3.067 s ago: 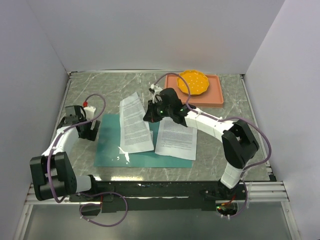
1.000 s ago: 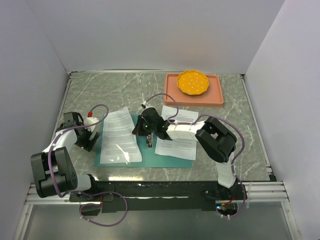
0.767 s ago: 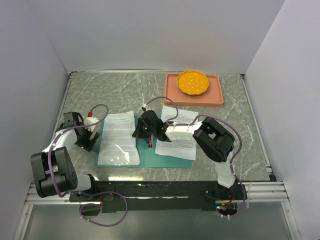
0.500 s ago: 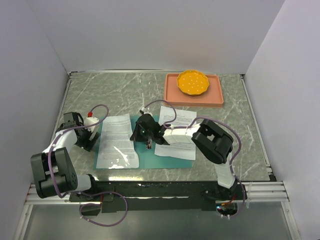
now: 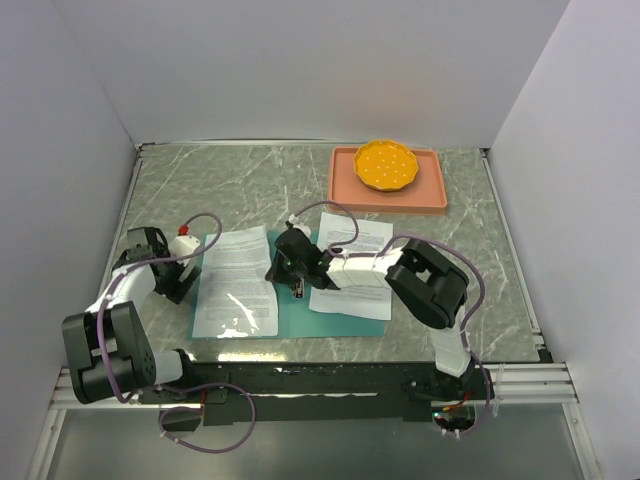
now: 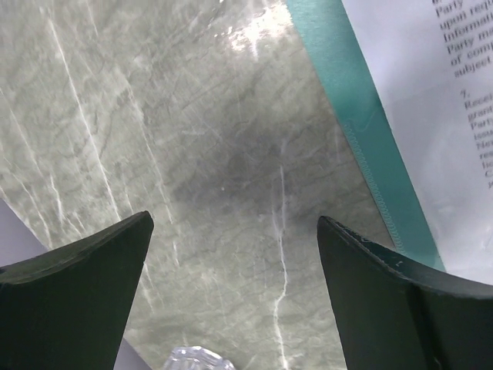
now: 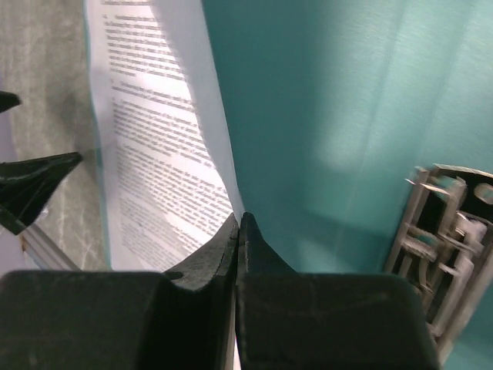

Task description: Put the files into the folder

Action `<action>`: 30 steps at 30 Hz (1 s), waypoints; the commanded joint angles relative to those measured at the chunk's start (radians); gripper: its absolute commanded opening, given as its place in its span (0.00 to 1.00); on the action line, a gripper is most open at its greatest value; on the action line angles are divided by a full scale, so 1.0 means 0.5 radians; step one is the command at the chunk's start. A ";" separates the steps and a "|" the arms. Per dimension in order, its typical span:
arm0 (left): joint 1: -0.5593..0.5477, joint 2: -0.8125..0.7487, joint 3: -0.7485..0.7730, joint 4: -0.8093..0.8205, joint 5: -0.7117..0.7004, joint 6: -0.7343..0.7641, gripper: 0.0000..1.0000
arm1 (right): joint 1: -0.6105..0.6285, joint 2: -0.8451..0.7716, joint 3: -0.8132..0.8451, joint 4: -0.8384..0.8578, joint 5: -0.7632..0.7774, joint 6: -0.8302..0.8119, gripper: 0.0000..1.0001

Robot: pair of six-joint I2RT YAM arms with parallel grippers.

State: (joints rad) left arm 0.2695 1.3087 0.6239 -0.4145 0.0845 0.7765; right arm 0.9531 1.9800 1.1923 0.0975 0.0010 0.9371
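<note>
On the flat teal-green folder (image 7: 323,116), the right claw (image 7: 239,220) pinches the edge of a white, black-printed paper sheet (image 7: 154,154). The left claw (image 6: 233,231) gapes empty.

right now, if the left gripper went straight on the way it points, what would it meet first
Most likely the bare table: the left gripper frames it between open jaws, the folder off to one side. Depth is unclear.

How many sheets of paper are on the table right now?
2. The left sheet lies on the folder's left half; the right sheet lies on its right half. More may be hidden beneath them.
</note>
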 commanded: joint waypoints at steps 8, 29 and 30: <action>-0.085 0.021 -0.140 -0.220 0.257 0.257 0.96 | -0.029 -0.187 -0.154 -0.002 0.149 0.095 0.00; -0.254 0.193 0.035 -0.340 0.282 0.048 0.96 | -0.059 0.010 0.107 0.072 -0.125 0.010 0.00; -0.254 0.190 0.041 -0.349 0.282 0.045 0.96 | -0.059 0.001 0.073 0.072 -0.125 0.022 0.00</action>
State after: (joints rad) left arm 0.1535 1.3624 0.6807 -0.4850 0.1936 0.8169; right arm 0.9287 1.9862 1.2270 0.1158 -0.0502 0.9489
